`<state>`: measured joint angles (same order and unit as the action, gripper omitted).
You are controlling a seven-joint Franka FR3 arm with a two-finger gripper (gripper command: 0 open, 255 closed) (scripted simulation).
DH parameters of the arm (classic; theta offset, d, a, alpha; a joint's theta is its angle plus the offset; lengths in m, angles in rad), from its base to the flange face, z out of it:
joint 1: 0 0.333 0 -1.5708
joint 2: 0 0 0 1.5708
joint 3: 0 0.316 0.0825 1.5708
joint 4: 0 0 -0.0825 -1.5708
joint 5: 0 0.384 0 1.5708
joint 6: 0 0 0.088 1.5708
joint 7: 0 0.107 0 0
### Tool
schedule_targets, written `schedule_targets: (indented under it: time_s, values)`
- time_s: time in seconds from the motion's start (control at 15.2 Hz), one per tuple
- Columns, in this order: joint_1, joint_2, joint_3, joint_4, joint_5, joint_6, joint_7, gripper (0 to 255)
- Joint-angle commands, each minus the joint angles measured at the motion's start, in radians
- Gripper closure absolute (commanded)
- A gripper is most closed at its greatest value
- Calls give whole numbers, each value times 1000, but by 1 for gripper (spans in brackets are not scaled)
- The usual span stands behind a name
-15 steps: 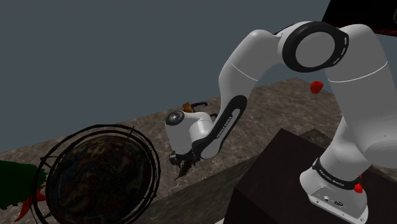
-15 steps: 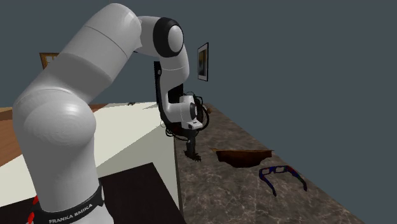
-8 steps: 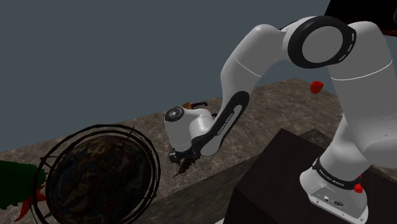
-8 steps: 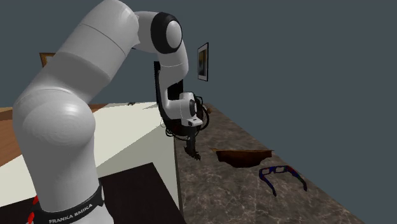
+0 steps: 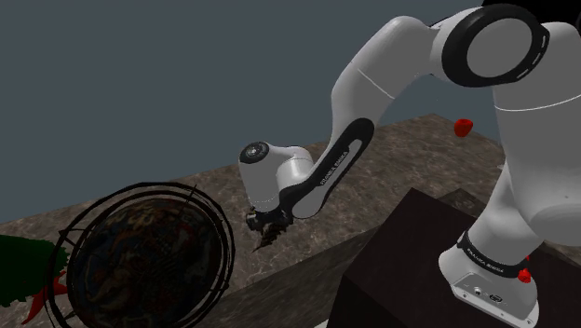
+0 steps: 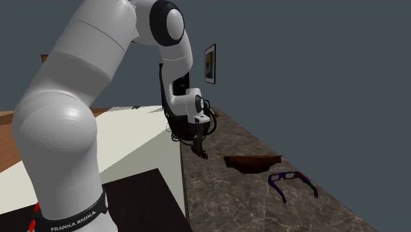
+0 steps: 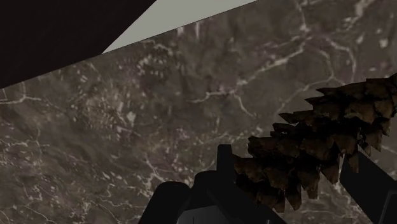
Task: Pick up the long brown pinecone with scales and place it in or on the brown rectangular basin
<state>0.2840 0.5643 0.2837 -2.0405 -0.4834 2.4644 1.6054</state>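
Pinecone [image 7: 312, 149] is clasped tight in the gripper [image 7: 298, 175], hanging above the counter [image 7: 127, 146]. Basin [image 6: 250, 161] lies right of centre in the second exterior view.

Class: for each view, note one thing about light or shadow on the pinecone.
Shoulder view: dim, the pinecone in the gripper reads nearly black. Second exterior view: just as dark, no clear shadow on the counter beneath it. Wrist view: brown scales plainly lit; a black area beyond the counter's edge.
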Motion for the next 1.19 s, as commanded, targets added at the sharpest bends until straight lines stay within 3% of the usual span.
schedule_targets:
  time_s: [0.0,1.12]
  values:
    - [-6,-25,11,-6,14,-19,-9,255]
    - [-52,-206,77,-15,126,-174,-101,255]
